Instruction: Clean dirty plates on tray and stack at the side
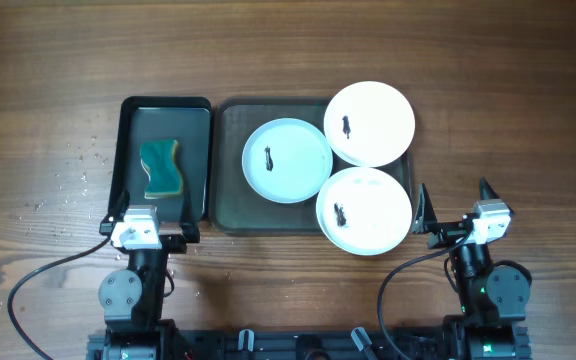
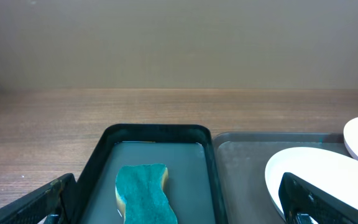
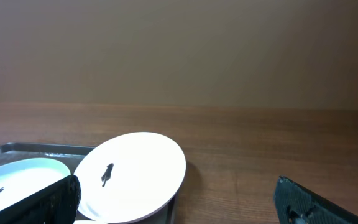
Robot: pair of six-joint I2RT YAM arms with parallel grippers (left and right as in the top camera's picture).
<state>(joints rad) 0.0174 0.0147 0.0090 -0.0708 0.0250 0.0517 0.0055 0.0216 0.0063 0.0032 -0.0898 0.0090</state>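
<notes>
Left hand (image 1: 150, 226), right hand (image 1: 454, 198) gape; three smeared plates (image 1: 293, 165) (image 1: 378, 115) (image 1: 373, 205), two trays (image 1: 230, 185).

You see a brown wooden table (image 1: 368, 40), grain running side to side, evenly lit. A plain beige wall (image 2: 179, 43) stands behind its far edge. Small pale specks (image 1: 78, 165) dot the wood at left.

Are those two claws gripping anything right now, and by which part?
Nothing is held. The left gripper and the right gripper both stand open and empty; the round white plates lie untouched on the dark grey-green tray.
</notes>
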